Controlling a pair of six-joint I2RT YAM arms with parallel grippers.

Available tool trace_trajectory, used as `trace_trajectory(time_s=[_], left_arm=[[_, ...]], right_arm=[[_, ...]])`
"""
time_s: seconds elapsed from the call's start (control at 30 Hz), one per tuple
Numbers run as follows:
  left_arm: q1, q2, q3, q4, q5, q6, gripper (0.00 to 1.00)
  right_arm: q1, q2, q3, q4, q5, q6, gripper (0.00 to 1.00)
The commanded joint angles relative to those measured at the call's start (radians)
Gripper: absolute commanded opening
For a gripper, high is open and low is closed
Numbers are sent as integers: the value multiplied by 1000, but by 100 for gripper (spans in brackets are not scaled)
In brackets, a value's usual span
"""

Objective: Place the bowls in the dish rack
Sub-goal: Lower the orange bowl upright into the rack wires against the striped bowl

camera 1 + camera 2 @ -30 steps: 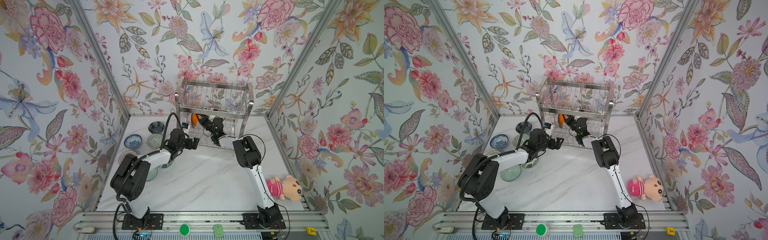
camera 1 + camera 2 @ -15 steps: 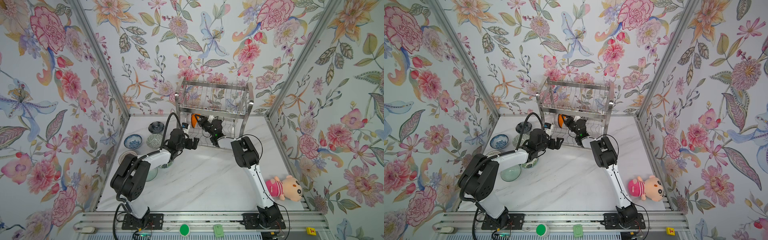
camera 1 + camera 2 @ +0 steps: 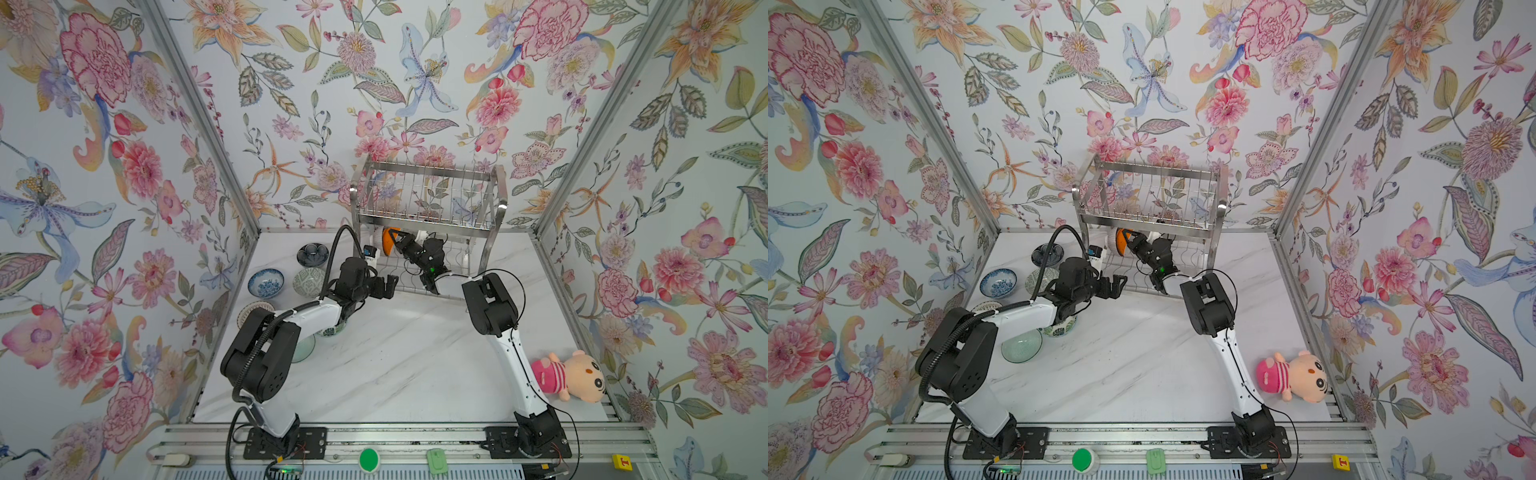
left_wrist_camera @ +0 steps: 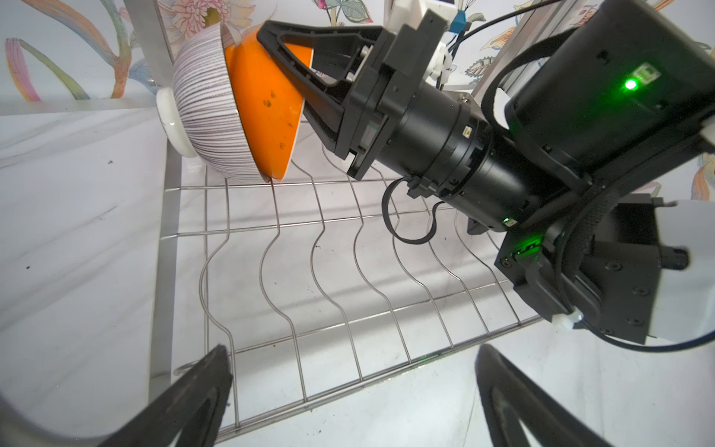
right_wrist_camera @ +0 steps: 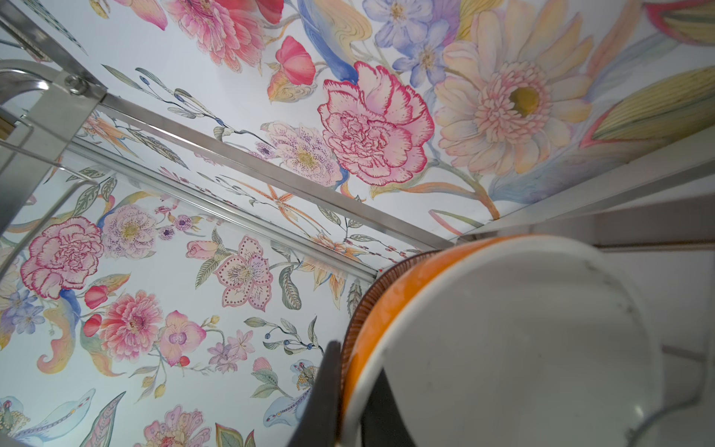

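Bowls: eight were in sight.
In the right gripper point(image 3: 395, 239): one, the white-and-orange bowl point(image 3: 387, 248), pinched at its rim.
In the dish rack: one, the ribbed bowl.
Behind the left gripper point(image 3: 392, 287): six, namely one dark navy bowl point(image 3: 312, 254), one blue-white bowl point(image 3: 266, 283), one grey-green bowl point(image 3: 307, 282), one tan bowl point(image 3: 253, 308), one green leaf bowl point(image 3: 1061, 331) and one clear glass bowl point(image 3: 1021, 347).
Dish rack point(image 3: 424, 221): one, with two shelves.
Grippers: two.
Plush toy point(image 3: 573, 376): one.

A ribbed bowl point(image 4: 263, 116) stands on edge at the steel dish rack point(image 3: 424, 220)'s lower shelf, with other bowls point(image 3: 308, 281) upright left of it.
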Motion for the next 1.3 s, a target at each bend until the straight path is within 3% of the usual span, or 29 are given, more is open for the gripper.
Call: trace_trajectory(time_s=[0.0,0.53,1.27], left_arm=[[10,-33,-16,-16,-12,12,99],[8,-40,-21,-29,-18,18,99],[10,-69,-26,-42,-20,22,99]], right_arm=[[-11,-20,-2,-109,3,-54,0],[-20,-34,7,-239,-20,-112,1],[-15,-26,68,-389,-44,-179,12]])
